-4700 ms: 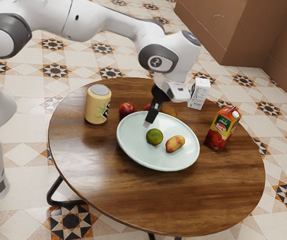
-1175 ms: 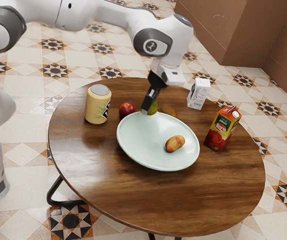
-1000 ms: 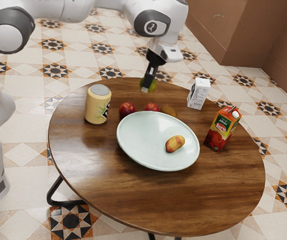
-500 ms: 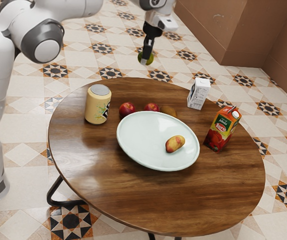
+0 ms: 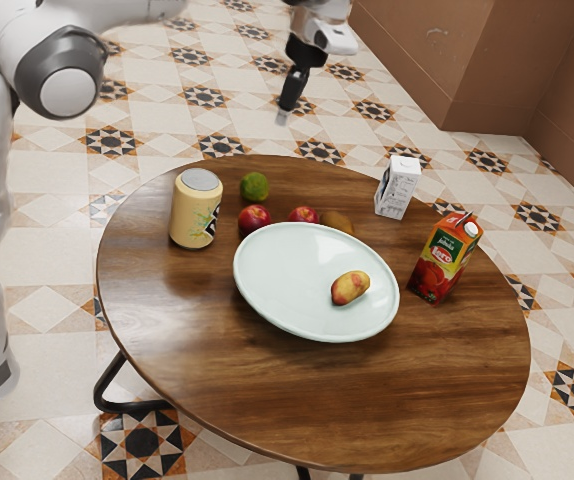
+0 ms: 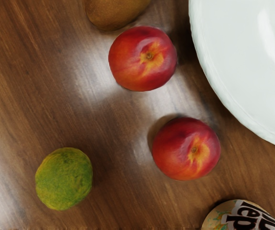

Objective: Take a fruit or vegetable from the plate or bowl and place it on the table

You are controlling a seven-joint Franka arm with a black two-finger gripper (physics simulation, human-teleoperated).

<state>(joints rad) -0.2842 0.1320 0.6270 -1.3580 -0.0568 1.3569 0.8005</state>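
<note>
In the exterior view my gripper [image 5: 284,116] is high beyond the table's far edge, open and apart from the fruit. The green lime [image 5: 255,187] is on the wooden table [image 5: 297,410], between the yellow can and the far edge, off the pale plate [image 5: 287,290]. One yellow-red fruit [image 5: 350,288] lies on the plate. In the wrist view the lime [image 6: 64,178] stands apart from two red fruits, with the plate [image 6: 252,72] on their other side.
Two red fruits [image 5: 254,220] [image 5: 304,216] and a brown fruit [image 5: 338,221] sit beyond the plate. A yellow can [image 5: 196,208] is at the exterior view's left. A white carton [image 5: 397,187] and a red juice carton [image 5: 445,257] stand at its right.
The lime was lifted off the plate in my gripper and carried toward the far side. It has now been let go and is on the table; my gripper has opened.
</note>
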